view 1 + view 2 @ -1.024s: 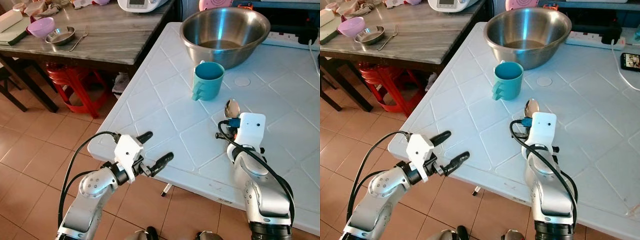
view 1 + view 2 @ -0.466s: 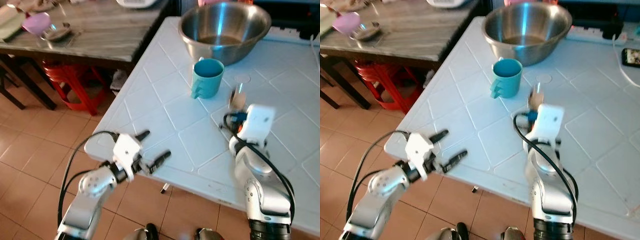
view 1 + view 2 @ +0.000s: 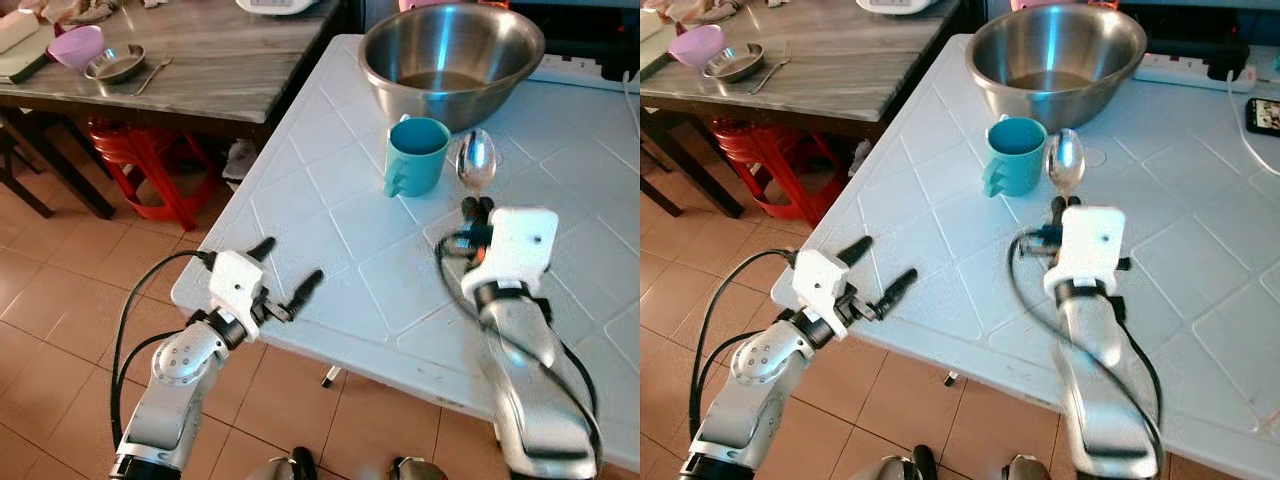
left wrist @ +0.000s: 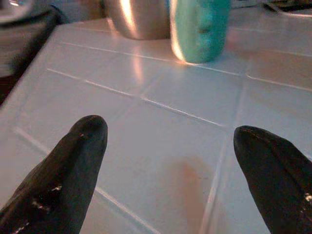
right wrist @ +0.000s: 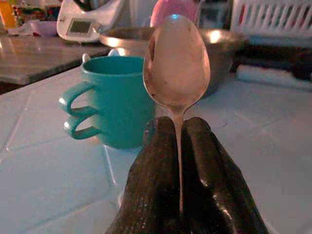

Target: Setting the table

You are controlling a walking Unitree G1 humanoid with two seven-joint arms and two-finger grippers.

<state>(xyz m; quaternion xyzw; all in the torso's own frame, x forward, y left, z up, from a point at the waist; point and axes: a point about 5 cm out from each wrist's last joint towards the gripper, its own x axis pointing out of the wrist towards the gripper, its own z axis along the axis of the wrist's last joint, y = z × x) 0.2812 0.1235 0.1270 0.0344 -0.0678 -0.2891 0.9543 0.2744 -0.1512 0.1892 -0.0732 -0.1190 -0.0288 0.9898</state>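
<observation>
My right gripper (image 3: 477,206) is shut on the handle of a metal spoon (image 3: 476,162), whose bowl sticks up above the fingers, just right of a teal mug (image 3: 414,157). In the right wrist view the spoon (image 5: 176,62) rises from between the black fingers (image 5: 155,180), with the mug (image 5: 113,99) behind it. My left gripper (image 3: 284,272) is open over the near left corner of the white tiled table (image 3: 330,190), holding nothing. The left wrist view looks between its fingertips (image 4: 75,146) toward the mug (image 4: 199,28).
A large steel bowl (image 3: 450,58) stands behind the mug. A power strip (image 3: 1185,68) and a phone (image 3: 1262,114) lie at the far right. To the left, a dark wooden table (image 3: 200,70) carries a pink bowl (image 3: 80,46), a small steel bowl (image 3: 115,63) and a fork; a red stool (image 3: 150,165) stands under it.
My right gripper has lifted the spoon off the table. The left gripper shifted slightly forward and stayed open. The camera moved a little.
</observation>
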